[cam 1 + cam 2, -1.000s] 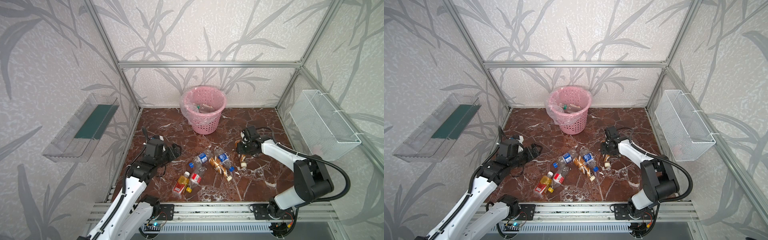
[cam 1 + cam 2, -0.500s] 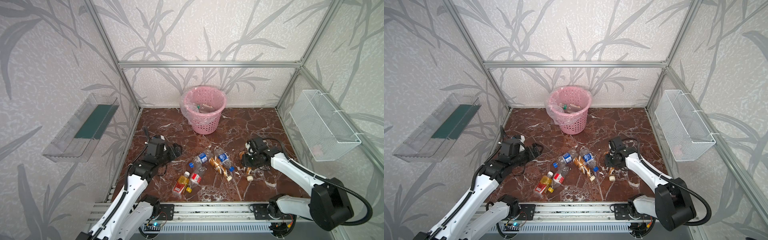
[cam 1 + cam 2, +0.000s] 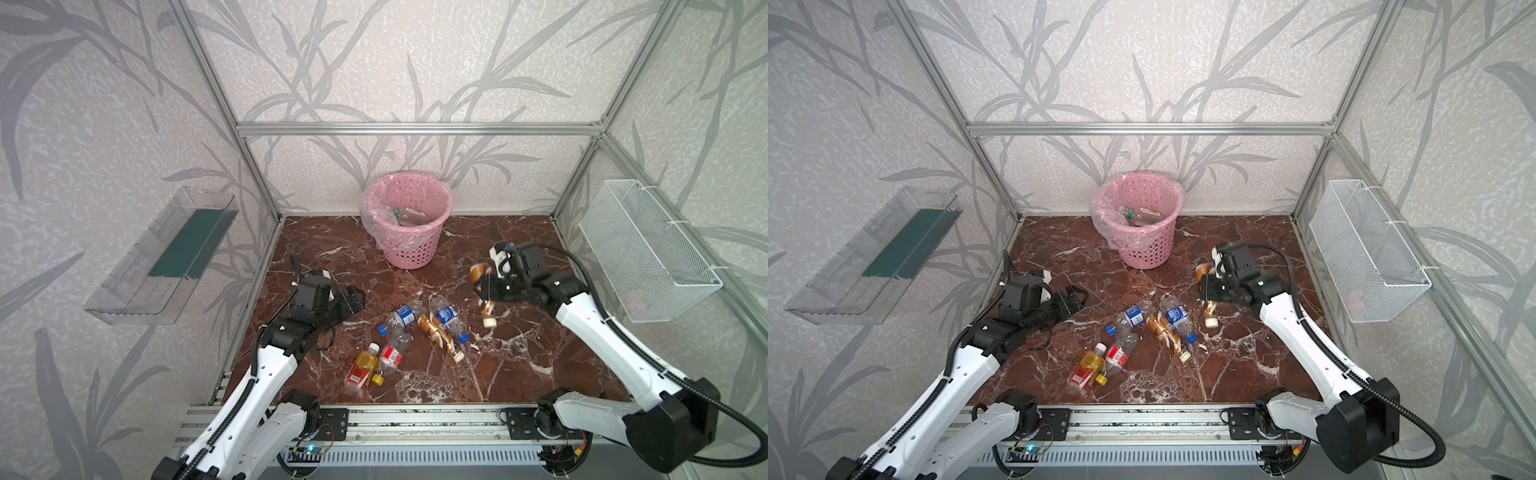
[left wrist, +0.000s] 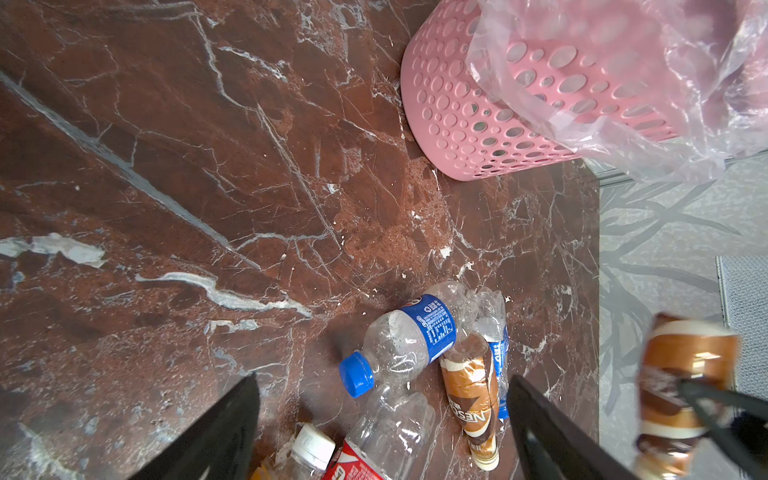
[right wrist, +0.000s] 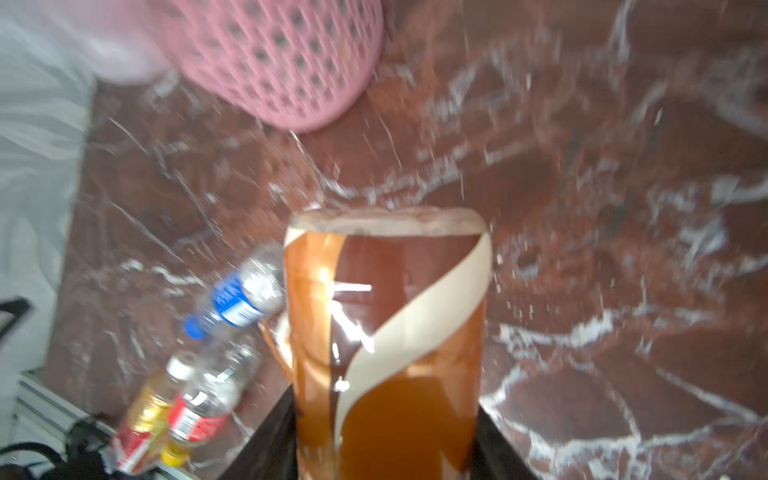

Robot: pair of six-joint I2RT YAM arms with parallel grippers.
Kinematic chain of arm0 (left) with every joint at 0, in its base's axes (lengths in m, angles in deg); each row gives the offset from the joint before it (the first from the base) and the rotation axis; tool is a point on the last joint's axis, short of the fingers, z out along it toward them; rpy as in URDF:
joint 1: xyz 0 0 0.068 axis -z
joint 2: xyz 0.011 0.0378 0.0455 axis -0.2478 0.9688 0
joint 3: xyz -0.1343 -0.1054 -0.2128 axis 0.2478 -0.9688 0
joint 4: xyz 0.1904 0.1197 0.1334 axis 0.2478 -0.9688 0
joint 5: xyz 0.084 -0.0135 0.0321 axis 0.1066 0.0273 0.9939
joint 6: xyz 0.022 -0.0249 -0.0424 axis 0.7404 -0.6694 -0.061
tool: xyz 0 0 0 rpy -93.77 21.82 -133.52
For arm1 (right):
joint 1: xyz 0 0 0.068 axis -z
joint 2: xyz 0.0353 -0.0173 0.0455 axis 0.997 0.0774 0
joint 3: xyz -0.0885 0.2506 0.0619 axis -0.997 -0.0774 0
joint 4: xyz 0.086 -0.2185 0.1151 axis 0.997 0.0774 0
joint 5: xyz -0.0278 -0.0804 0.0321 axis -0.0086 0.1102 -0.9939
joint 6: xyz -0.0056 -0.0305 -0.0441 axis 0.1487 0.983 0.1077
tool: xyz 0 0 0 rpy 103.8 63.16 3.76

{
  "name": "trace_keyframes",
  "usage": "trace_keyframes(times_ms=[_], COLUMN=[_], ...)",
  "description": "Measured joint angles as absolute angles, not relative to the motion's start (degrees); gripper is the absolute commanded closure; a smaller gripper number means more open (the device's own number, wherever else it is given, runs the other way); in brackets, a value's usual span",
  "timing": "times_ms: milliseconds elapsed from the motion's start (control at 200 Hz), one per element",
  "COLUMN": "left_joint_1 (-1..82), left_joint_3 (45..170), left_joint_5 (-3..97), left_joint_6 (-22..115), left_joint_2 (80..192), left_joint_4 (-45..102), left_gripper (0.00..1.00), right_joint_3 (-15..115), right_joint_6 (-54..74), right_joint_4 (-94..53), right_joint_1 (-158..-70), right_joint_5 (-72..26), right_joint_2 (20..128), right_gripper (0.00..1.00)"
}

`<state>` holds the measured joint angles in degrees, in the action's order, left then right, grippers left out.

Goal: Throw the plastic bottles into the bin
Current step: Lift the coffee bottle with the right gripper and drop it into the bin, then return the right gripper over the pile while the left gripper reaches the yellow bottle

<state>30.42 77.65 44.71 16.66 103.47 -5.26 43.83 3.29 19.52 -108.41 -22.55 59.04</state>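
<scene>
Right end effector (image 3: 485,287) clamped on orange-brown bottle (image 5: 386,332); left end effector (image 3: 355,300) wide, empty.

Brown bottle (image 5: 386,332) aloft, five bottles (image 3: 446,314) before pink bin (image 3: 411,249).

The bin (image 3: 409,249) was pink, perforated. One bottle (image 5: 386,332) was orange-brown with a cream swirl. The floor (image 3: 519,374) was red-brown marble, white-veined.

The brown-wrapped bottle (image 4: 469,390) reads "NES…", perhaps Nescafé
</scene>
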Motion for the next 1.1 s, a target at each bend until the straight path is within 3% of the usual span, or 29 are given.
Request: trace_keyframes(times_ms=[120, 275, 290, 325, 375, 450, 580, 655, 830, 1100], left_joint_1=[30.42, 30.4, 30.4, 30.4, 30.38, 30.27, 30.03, 30.03, 29.96, 29.96], left_joint_3=[82.13, 87.59, 87.9, 88.25, 88.36, 88.32, 86.57, 84.16, 79.29, 77.72], left_joint_5=[44.38, 43.88, 43.83, 43.77, 43.79, 43.81, 44.23, 44.4, 44.51, 44.49], left_joint_6=[16.75, 16.82, 16.82, 16.84, 16.88, 16.9, 16.9, 16.79, 16.6, 16.68], left_joint_2=[106.29, 108.86, 108.91, 108.93, 108.73, 108.43, 106.66, 104.95, 102.42, 99.2], left_joint_4=[-5.45, -5.17, -5.17, -5.08, -5.06, -5.3, -5.23, -5.26, -6.04, -10.28], left_gripper=[0.08, 0.08, 0.08, 0.08, 0.08, 0.08, 0.08, 0.08, 0.08, 0.09], right_joint_3=[72.86, 120.96, 125.38, 136.5, 140.24, 130.47, 85.01, 66.72, 45.93, 26.56], right_joint_6=[1.41, -0.43, -0.52, -0.8, -0.5, 0.29, 0.82, 0.53, 0.4, -0.47], right_joint_4=[18.8, 25.45, 27.19, 31.89, 36.33, 41.73, 32.29, 29.31, 21.62, 16.81], right_joint_1=[-109.26, -109.05, -109.05, -108.89, -108.74, -109.18, -109.55, -109.0, -105.99, -106.03], right_joint_5=[-23.64, -28.1, -28.54, -28.89, -28.93, -26.59, -23.55, -23.14, -22.46, -25.43], right_joint_2=[72.51, 99.87, 102.93, 109.4, 112.92, 109.56, 85.88, 71.9, 54.32, 52.99], right_gripper=[0.32, 0.19, 0.11, 0.07, 0.06, 0.07, 0.11, 0.12, 0.13, 0.17])
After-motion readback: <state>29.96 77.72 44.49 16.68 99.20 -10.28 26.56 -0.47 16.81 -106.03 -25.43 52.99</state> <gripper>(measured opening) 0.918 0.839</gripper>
